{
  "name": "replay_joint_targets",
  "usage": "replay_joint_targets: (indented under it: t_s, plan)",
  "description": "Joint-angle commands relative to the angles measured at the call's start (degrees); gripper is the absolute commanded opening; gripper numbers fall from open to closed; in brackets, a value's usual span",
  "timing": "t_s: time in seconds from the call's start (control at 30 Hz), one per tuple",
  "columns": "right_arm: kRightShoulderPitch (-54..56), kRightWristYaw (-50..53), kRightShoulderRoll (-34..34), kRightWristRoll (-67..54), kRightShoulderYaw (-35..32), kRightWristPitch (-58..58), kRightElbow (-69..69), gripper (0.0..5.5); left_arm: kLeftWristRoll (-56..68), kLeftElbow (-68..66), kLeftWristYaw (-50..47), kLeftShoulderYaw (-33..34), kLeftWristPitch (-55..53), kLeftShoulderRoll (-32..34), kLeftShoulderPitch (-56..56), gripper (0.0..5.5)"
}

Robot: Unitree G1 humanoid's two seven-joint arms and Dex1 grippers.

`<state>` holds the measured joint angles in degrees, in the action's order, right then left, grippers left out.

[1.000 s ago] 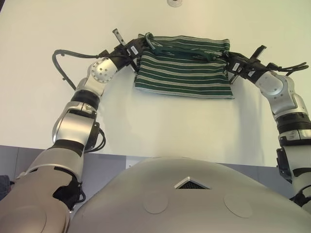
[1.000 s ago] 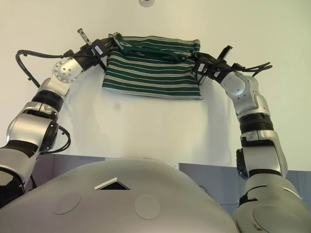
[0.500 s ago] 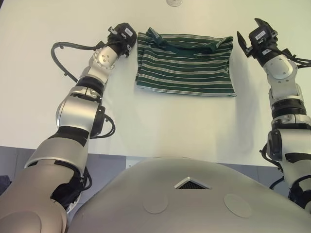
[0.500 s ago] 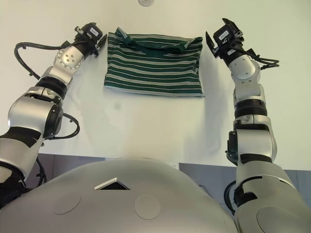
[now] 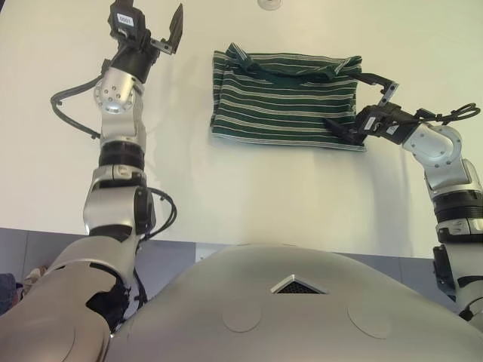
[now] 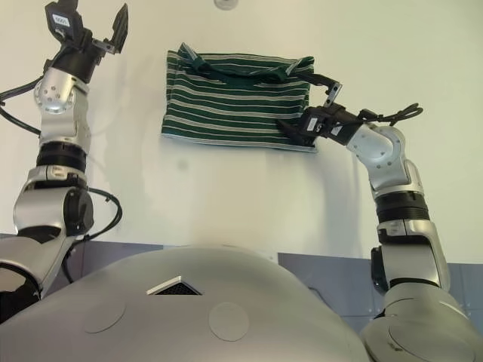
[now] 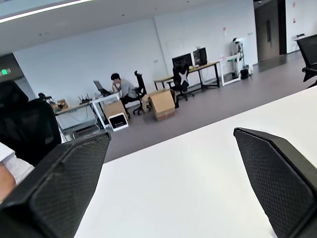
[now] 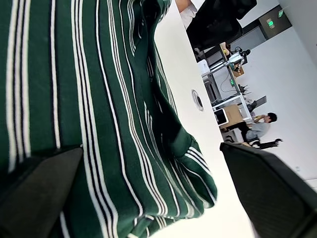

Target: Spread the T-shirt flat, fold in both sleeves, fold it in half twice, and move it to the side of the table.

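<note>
T-shirt (image 5: 283,102): where is it?
— I see my right gripper (image 5: 346,102) nearest, jaws apart astride its near right corner. It lies folded flat at mid-table (image 5: 264,188). Left gripper (image 5: 147,19) is far left, well apart, jaws wide.

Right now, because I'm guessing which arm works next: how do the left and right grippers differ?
The left gripper stands raised, clear of the T-shirt, off its left side; the right gripper sits low at the T-shirt's right edge. The left gripper's fingers frame bare table; the right gripper's frame striped fabric. Both are open.
</note>
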<state>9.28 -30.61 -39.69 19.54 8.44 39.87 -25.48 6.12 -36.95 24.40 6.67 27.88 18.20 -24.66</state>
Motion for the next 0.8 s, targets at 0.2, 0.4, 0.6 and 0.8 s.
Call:
replay_joint_targets:
  t_s: [0.2,0.4,0.6,0.8]
  plan:
    - [-23.1,-22.8,-17.7,-28.8,14.2,-4.6,40.0,5.16,7.0,25.5,0.9,3.8,-6.8,2.6,12.1,4.56]
    - [-19.2,-18.4,-14.4,-44.9,5.3,-13.2,48.8,5.16,5.9,28.8,0.4,2.7,-7.4,2.0,14.0,4.56]
    - [-6.7,-7.5,0.0,-31.2,5.3,-19.6,41.9,5.16,5.5,28.4,-0.6,2.3,-6.9,1.5,14.7,4.56]
    - [2.8,-4.5,12.1,-11.2,16.6,-16.5,25.5,5.16,4.5,28.1,-1.4,1.3,-6.3,0.3,15.3,4.56]
